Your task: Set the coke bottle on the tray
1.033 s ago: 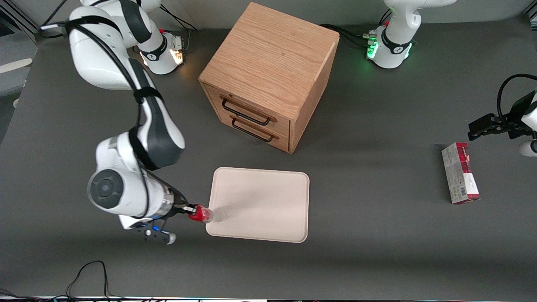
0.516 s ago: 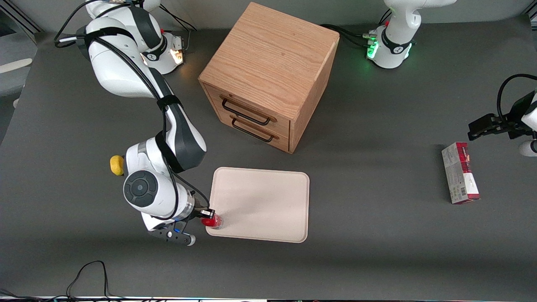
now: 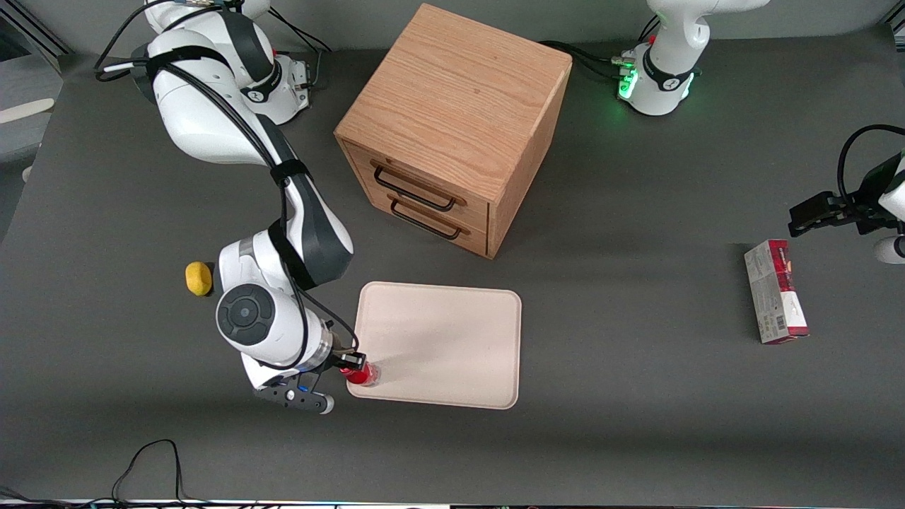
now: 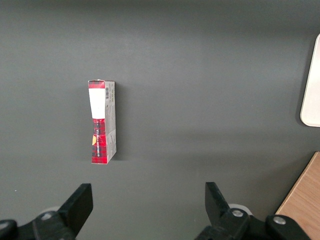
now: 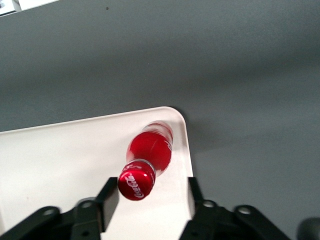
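Note:
The coke bottle (image 3: 362, 375), tiny and red with a red cap, stands on the cream-white tray (image 3: 452, 339), in the corner nearest the front camera at the working arm's end. My right gripper (image 3: 351, 365) hangs over that corner. In the right wrist view the gripper (image 5: 151, 189) is open, its fingers on either side of the bottle's (image 5: 150, 149) cap. The cap sits close against one finger (image 5: 110, 194), and a wide gap separates it from the other. The tray's (image 5: 60, 150) rounded rim runs just beside the bottle.
A wooden drawer cabinet (image 3: 452, 120) stands farther from the camera than the tray. A small yellow lump (image 3: 199, 278) lies beside the working arm. A red-and-grey carton (image 3: 775, 290) lies toward the parked arm's end of the table, and it also shows in the left wrist view, the carton (image 4: 102, 130).
The gripper has carried the bottle from just off the tray's edge onto its near corner. The arm swung aside and uncovered the yellow lump.

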Action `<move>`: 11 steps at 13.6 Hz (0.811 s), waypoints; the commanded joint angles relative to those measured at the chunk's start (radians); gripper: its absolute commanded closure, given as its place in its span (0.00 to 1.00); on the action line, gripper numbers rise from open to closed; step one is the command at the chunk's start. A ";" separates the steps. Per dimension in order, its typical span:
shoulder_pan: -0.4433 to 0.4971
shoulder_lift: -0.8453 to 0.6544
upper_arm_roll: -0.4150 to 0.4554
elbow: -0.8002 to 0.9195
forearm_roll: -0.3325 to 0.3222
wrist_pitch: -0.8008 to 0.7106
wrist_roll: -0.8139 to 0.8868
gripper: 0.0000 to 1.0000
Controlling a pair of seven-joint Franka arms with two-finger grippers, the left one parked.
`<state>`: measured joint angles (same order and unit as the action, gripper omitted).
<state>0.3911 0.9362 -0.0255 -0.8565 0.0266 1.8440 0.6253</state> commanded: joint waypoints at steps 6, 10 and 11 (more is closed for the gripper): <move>-0.032 -0.083 -0.008 0.005 -0.011 -0.187 -0.028 0.00; -0.151 -0.441 -0.010 -0.428 0.029 -0.210 -0.328 0.00; -0.172 -0.539 -0.013 -0.546 0.029 -0.197 -0.405 0.00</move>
<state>0.2587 0.6660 -0.0381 -1.0431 0.0332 1.6029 0.3609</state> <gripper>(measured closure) 0.000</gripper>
